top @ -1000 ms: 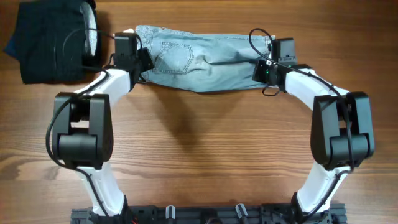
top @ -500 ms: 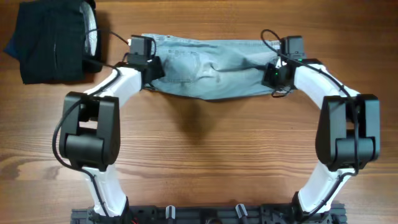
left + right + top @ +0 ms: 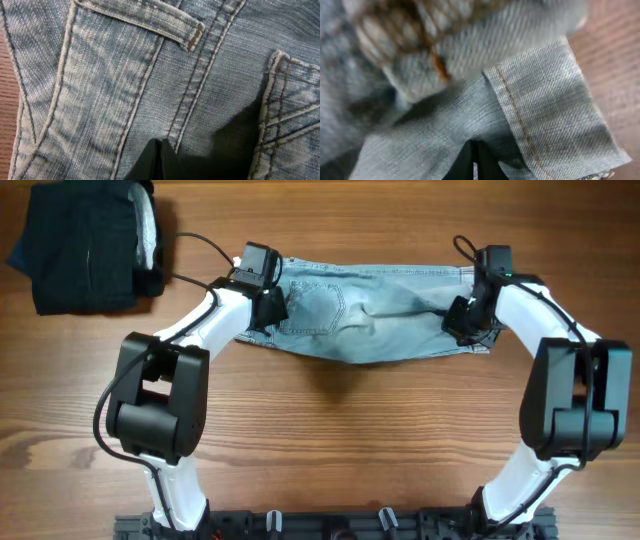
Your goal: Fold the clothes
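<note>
The clothes [image 3: 370, 315], light blue faded denim shorts, hang stretched in a band across the far middle of the table, sagging in the centre with a shadow beneath. My left gripper [image 3: 272, 310] is shut on their left end, at the waistband. In the left wrist view its black tips [image 3: 160, 146] are pressed together into the denim [image 3: 100, 90] below a belt loop [image 3: 150, 17], beside a back pocket [image 3: 295, 115]. My right gripper [image 3: 462, 320] is shut on the right end. The right wrist view shows its tips [image 3: 475, 148] pinching cloth next to a stitched hem [image 3: 540, 115].
A black folded garment [image 3: 85, 245] with a white-grey lining lies at the far left corner, left of the left arm. The wooden table [image 3: 330, 440] stretches bare toward the arm bases at the near edge.
Both arms have carried the shorts to the right and slightly nearer, away from the black garment. The cloth stays stretched between the two shut grippers.
</note>
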Robot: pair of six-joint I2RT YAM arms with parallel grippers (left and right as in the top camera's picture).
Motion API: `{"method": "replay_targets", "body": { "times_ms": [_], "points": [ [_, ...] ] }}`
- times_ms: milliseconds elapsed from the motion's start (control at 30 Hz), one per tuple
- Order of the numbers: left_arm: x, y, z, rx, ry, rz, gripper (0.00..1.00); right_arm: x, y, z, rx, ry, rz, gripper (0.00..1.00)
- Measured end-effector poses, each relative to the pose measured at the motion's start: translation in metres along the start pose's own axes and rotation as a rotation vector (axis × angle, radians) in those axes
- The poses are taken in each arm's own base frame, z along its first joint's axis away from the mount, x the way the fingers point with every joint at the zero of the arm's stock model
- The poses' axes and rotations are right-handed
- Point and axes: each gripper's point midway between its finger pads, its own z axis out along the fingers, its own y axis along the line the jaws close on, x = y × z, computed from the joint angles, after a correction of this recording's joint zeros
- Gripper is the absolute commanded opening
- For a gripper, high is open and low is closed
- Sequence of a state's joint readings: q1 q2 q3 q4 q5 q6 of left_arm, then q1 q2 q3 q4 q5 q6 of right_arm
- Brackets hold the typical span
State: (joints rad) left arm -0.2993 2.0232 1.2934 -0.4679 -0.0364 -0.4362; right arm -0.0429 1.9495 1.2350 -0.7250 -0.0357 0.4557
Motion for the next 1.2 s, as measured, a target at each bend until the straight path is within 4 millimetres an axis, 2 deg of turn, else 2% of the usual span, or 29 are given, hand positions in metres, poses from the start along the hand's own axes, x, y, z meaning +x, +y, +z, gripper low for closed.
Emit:
{"method": "replay_targets", "body": {
  "times_ms": [100,267,433,600,667,800,933,967,1133,1200],
  "points": [
    [0.000,0.000,0.000,0.000,-0.001,-0.003,0.04,0.008,0.002,-0.017,-0.031,-0.006,-0.004,0.04],
    [-0.001,-0.001,0.000,0.002,-0.005,-0.004,0.04,-0.006,0.020,-0.060,-0.141,-0.119,-0.056,0.04],
    [-0.001,-0.001,0.000,0.004,-0.007,-0.004,0.04,-0.009,0.045,-0.062,-0.212,-0.157,-0.125,0.04],
    [-0.001,-0.001,0.000,0.004,-0.007,-0.004,0.04,0.007,0.083,-0.054,-0.253,-0.149,-0.228,0.04],
    [-0.001,-0.001,0.000,0.004,-0.007,-0.004,0.04,0.014,0.089,-0.047,-0.252,-0.130,-0.247,0.04],
    [-0.001,-0.001,0.000,0.005,-0.009,-0.007,0.04,0.017,0.088,-0.027,-0.227,-0.099,-0.242,0.04],
    [-0.001,-0.001,0.000,0.005,-0.009,-0.011,0.04,-0.008,0.094,-0.016,-0.222,-0.203,-0.234,0.04],
    [-0.001,-0.001,0.000,0.005,-0.009,-0.011,0.04,-0.023,0.102,-0.017,-0.244,-0.266,-0.235,0.04],
    [-0.001,-0.001,0.000,0.005,-0.010,-0.011,0.04,-0.060,0.125,-0.019,-0.316,-0.431,-0.238,0.04],
    [-0.001,-0.001,0.000,0.006,-0.010,-0.011,0.04,-0.065,0.127,-0.011,-0.320,-0.449,-0.237,0.04]
  ]
}}
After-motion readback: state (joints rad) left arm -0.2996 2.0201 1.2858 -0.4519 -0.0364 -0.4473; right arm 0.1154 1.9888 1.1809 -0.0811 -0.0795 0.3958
